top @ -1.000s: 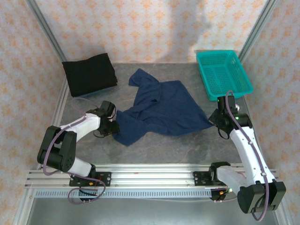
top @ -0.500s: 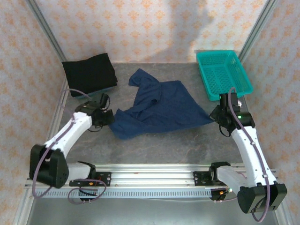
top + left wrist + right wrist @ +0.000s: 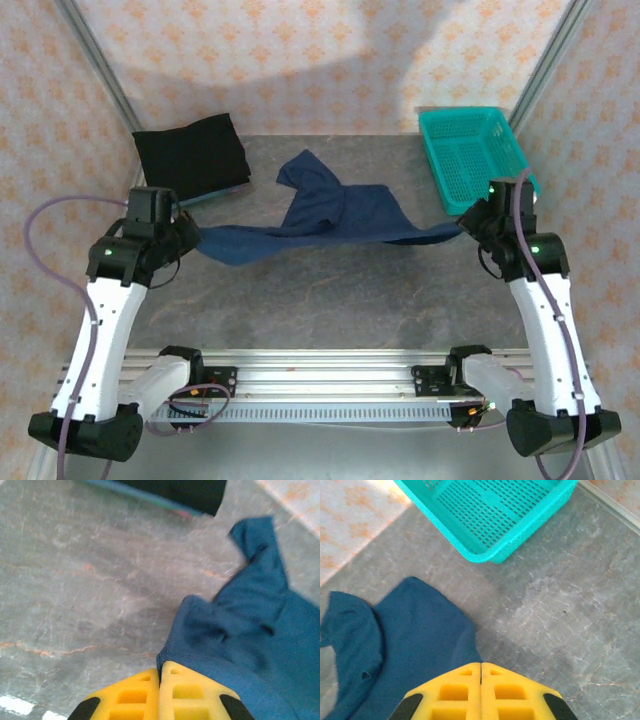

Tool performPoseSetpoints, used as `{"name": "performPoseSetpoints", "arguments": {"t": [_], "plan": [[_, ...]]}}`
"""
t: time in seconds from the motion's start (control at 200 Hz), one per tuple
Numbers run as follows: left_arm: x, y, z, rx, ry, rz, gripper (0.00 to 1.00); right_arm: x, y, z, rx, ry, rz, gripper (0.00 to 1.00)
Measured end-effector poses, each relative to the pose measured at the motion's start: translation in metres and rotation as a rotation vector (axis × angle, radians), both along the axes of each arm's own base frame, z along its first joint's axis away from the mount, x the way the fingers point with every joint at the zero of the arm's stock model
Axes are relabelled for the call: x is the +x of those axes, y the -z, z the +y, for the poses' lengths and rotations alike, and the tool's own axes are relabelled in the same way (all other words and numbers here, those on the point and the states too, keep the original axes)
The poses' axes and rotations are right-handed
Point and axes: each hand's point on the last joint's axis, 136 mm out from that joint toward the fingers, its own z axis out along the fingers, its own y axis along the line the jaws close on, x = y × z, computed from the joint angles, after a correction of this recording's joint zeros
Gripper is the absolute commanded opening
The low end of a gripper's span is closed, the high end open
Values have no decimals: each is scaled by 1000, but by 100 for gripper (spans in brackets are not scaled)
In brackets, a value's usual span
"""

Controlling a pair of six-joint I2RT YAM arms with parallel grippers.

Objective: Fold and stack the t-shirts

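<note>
- Top external view: the navy t-shirt [image 3: 335, 222] hangs stretched in a band between the two arms. Its far part, with a sleeve, lies on the table [image 3: 330, 300] near the middle. The left gripper [image 3: 192, 238] is clamped on one end of the band and the right gripper [image 3: 463, 228] on the other. The black t-shirt [image 3: 190, 155] lies folded at the far left corner, well apart from the basket [image 3: 436, 165] at far right.
- Compared with a second ago, the navy shirt no longer lies spread broadly over the table. Both arms have risen and drawn apart, the left one swinging out from the shirt's near corner, and the near edge is now pulled taut.
- The cloth looks light, soft and limp, so it will likely sag wherever it is unsupported. Corners or hem ends seem the best places to hold it, kept under gentle tension.
- Left wrist view: the yellow fingers [image 3: 190, 690] of the left gripper [image 3: 159, 669] meet on a bunched fold of the navy t-shirt [image 3: 250, 630]. The table [image 3: 75, 580] shows below, and the black t-shirt [image 3: 175, 489] sits at the top edge.
- Right wrist view: the right gripper [image 3: 481, 666] has its fingers [image 3: 510, 687] pressed together on a narrow tongue of the navy t-shirt [image 3: 415, 630]. The thin pinch could slip. The basket [image 3: 485, 555] stands just beyond.
</note>
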Motion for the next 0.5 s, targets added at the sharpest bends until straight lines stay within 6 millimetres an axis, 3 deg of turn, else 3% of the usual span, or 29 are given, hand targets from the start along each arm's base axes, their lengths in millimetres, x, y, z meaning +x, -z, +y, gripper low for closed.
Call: {"name": "performPoseSetpoints", "arguments": {"t": [0.315,0.5], "plan": [[27,-150,1,-22,-19,-335,2,-4,-102,10,83,-29,-265,0],[42,-212,-5,-51,3,-468,2,-16,-164,18,138,-72,-422,0]]}}
